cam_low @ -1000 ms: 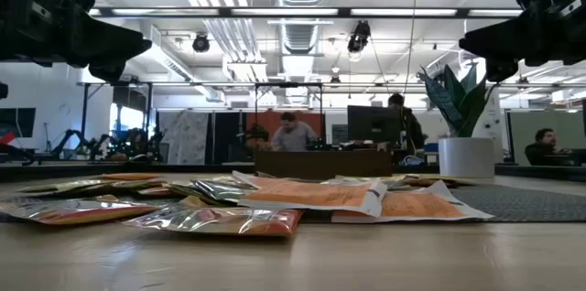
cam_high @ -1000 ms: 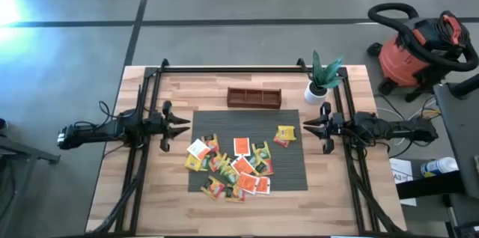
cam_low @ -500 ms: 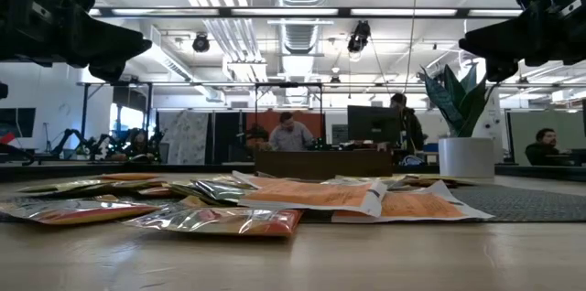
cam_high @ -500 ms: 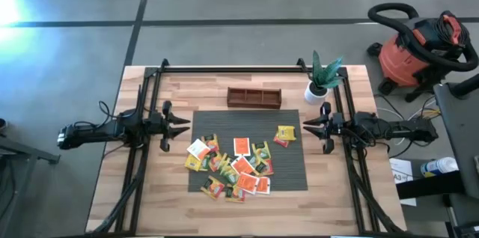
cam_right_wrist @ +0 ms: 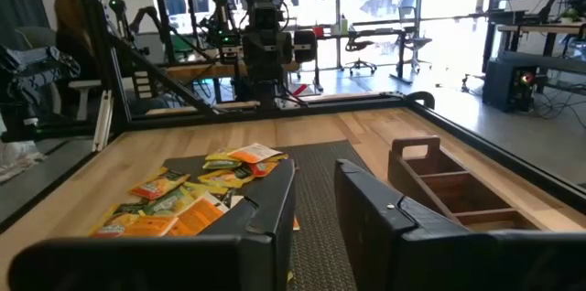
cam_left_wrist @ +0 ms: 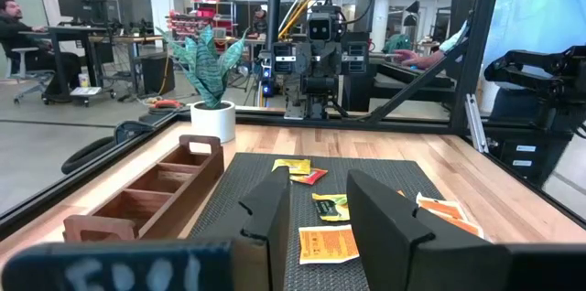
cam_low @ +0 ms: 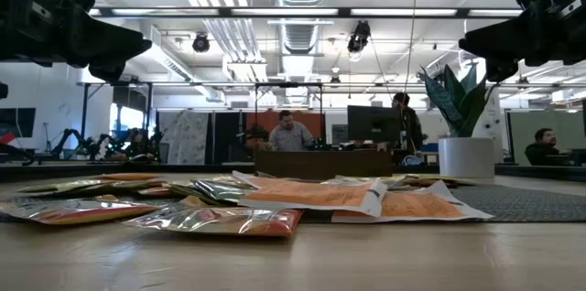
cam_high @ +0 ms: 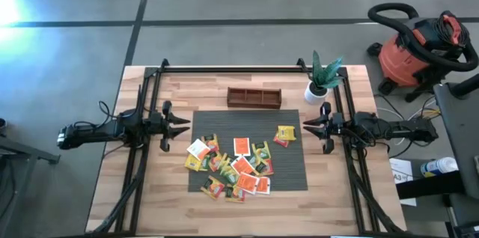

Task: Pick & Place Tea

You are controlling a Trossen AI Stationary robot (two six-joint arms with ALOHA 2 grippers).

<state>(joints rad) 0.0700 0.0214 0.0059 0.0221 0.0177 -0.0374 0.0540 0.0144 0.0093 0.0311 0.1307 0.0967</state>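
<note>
Nearby, wooden tray [cam_high: 254, 97], potted plant [cam_high: 320, 81] beyond tea [cam_high: 233, 165], left pincer [cam_high: 184, 126], right pincer [cam_high: 308, 127] both parted, empty.

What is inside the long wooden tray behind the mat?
The wooden tray shows only empty compartments; no tea sachets are in it, they all lie on the grey mat. In the wrist views its walls hide part of the floors.
</note>
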